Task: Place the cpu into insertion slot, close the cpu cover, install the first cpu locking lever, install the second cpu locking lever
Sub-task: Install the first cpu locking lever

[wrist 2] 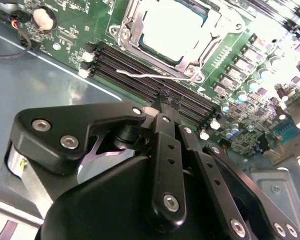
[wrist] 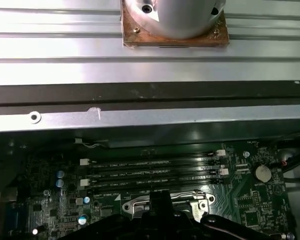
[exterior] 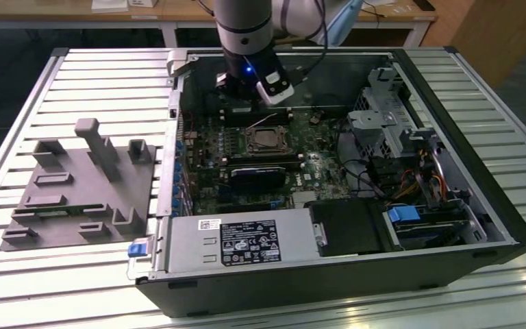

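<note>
Slatted table (exterior: 98, 75), open computer case (exterior: 336, 288). My gripper (wrist 2: 167, 100), jaws together and empty, hangs over the memory slots (wrist 2: 115, 62); just beyond it, the cpu (wrist 2: 172, 27) lies under the cpu cover (wrist 2: 129, 27).

Slatted metal table (exterior: 107, 75); wooden desk (exterior: 181, 9) behind; glare on slats.

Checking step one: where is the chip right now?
In the second wrist view, the chip lies inside its metal frame, next to the black memory slots.
</note>
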Controlling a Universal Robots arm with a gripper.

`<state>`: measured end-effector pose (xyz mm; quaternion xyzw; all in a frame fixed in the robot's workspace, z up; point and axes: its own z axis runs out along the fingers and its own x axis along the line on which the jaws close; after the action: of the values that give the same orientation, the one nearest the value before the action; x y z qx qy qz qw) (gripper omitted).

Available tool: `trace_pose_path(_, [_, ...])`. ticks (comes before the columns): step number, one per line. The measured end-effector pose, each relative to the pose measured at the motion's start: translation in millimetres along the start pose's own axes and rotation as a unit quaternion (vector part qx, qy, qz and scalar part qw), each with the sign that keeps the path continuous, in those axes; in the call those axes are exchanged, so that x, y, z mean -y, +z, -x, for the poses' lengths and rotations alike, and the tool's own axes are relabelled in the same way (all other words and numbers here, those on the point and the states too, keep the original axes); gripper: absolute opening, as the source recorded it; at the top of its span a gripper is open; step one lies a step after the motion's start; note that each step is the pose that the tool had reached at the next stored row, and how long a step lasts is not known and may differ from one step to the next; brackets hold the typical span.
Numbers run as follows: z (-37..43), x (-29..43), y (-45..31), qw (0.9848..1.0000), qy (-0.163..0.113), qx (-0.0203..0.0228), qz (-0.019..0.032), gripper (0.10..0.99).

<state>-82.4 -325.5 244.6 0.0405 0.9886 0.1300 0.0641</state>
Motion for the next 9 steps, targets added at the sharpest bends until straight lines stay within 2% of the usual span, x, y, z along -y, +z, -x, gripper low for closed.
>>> trace_pose_path(2, [-1.8,0.6,0.1,0.9999,-0.003,0.0101,0.0010,0.102])
trace_pose_path(7, [-6.0,1.4,0.7,0.9991,-0.011,0.0418,0.0042,0.102])
trace_pose_path(9, [-6.5,1.7,1.3,0.9986,-0.014,0.0518,0.0054,0.102])
